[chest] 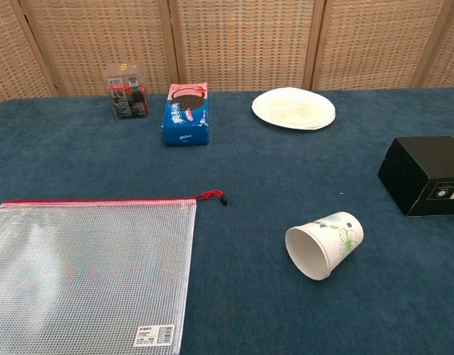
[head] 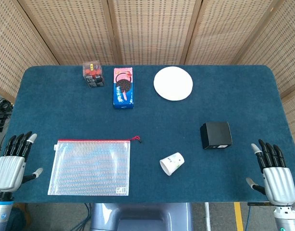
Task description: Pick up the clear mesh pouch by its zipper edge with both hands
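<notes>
The clear mesh pouch with a red zipper edge [head: 90,167] lies flat just right of the empty, spread-fingered left hand [head: 12,162]; the right hand [head: 275,175] is likewise spread and empty.

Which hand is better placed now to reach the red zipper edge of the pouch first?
The left hand. It hovers open just beside the clear mesh pouch with red zipper edge. The right hand is across the table, beyond the tipped paper cup.
</notes>
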Robot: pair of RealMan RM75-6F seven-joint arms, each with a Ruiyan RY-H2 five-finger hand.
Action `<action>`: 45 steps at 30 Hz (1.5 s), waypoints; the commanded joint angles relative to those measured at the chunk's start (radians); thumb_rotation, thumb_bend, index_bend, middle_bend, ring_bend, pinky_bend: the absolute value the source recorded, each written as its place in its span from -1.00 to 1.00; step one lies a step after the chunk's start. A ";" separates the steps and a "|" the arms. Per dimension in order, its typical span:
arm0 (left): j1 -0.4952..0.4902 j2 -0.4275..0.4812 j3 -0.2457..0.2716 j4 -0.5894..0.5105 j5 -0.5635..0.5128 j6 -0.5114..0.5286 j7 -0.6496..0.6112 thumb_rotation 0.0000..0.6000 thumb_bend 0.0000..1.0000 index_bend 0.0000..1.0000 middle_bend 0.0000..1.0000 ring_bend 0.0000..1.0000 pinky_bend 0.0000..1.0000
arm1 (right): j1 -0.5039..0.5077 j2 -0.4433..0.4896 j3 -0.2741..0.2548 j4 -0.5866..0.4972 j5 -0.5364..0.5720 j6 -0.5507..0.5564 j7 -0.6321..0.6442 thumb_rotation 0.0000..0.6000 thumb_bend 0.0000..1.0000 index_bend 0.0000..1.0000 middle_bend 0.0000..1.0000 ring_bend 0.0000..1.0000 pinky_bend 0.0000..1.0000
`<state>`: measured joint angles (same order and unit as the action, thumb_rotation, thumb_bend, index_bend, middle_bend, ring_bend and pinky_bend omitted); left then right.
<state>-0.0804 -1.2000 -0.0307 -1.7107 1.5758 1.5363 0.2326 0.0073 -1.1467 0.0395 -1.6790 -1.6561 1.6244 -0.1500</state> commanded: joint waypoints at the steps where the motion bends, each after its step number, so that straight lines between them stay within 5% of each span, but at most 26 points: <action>1: 0.000 -0.001 0.002 0.001 0.000 -0.001 0.001 1.00 -1.00 -1.00 -1.00 -1.00 -1.00 | -0.001 0.001 -0.001 0.000 -0.001 0.002 0.003 1.00 -1.00 -0.84 -1.00 -1.00 -1.00; 8: -0.016 -0.009 -0.009 0.008 0.005 -0.010 0.002 1.00 -1.00 -1.00 -1.00 -1.00 -1.00 | -0.003 0.002 -0.002 0.000 -0.001 0.003 0.004 1.00 -1.00 -0.84 -1.00 -1.00 -1.00; 10: -0.031 -0.018 -0.021 0.002 -0.011 -0.032 0.019 1.00 -1.00 -1.00 -0.86 -0.83 -0.95 | -0.003 0.001 0.001 0.002 0.005 0.001 0.002 1.00 -1.00 -0.84 -1.00 -1.00 -1.00; 14: -0.146 -0.056 -0.079 0.004 -0.060 -0.182 0.078 1.00 -1.00 -1.00 0.13 0.28 0.17 | 0.001 -0.003 0.011 0.007 0.032 -0.010 0.010 1.00 -1.00 -0.84 -1.00 -1.00 -1.00; 17: -0.251 -0.112 -0.137 0.020 -0.107 -0.297 0.138 1.00 -1.00 -0.91 0.47 0.62 0.71 | 0.005 -0.004 0.022 0.013 0.052 -0.018 0.012 1.00 -1.00 -0.84 -1.00 -1.00 -1.00; 20: -0.350 -0.179 -0.191 0.052 -0.150 -0.384 0.183 1.00 -1.00 -0.59 0.72 0.82 0.97 | 0.011 -0.007 0.032 0.021 0.073 -0.029 0.012 1.00 -1.00 -0.84 -1.00 -1.00 -1.00; 24: -0.490 -0.285 -0.248 0.127 -0.229 -0.518 0.240 1.00 -1.00 -0.28 0.86 0.95 1.00 | 0.018 -0.012 0.043 0.037 0.109 -0.049 0.011 1.00 -1.00 -0.84 -1.00 -1.00 -1.00; 30: -0.656 -0.443 -0.279 0.286 -0.359 -0.662 0.321 1.00 -0.80 -0.13 0.88 0.96 1.00 | 0.024 -0.017 0.061 0.065 0.162 -0.073 0.022 1.00 -1.00 -0.84 -1.00 -1.00 -1.00; 39: -0.760 -0.590 -0.259 0.490 -0.419 -0.716 0.312 1.00 -0.35 -0.04 0.88 0.96 1.00 | 0.029 -0.016 0.075 0.086 0.202 -0.090 0.041 1.00 -1.00 -0.84 -1.00 -1.00 -1.00; 45: -0.785 -0.625 -0.244 0.554 -0.410 -0.720 0.269 1.00 -0.32 -0.04 0.88 0.96 1.00 | 0.033 -0.020 0.073 0.094 0.210 -0.103 0.043 1.00 -1.00 -0.84 -1.00 -1.00 -1.00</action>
<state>-0.8595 -1.8177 -0.2799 -1.1657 1.1639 0.8160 0.5084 0.0392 -1.1660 0.1127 -1.5857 -1.4470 1.5226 -0.1072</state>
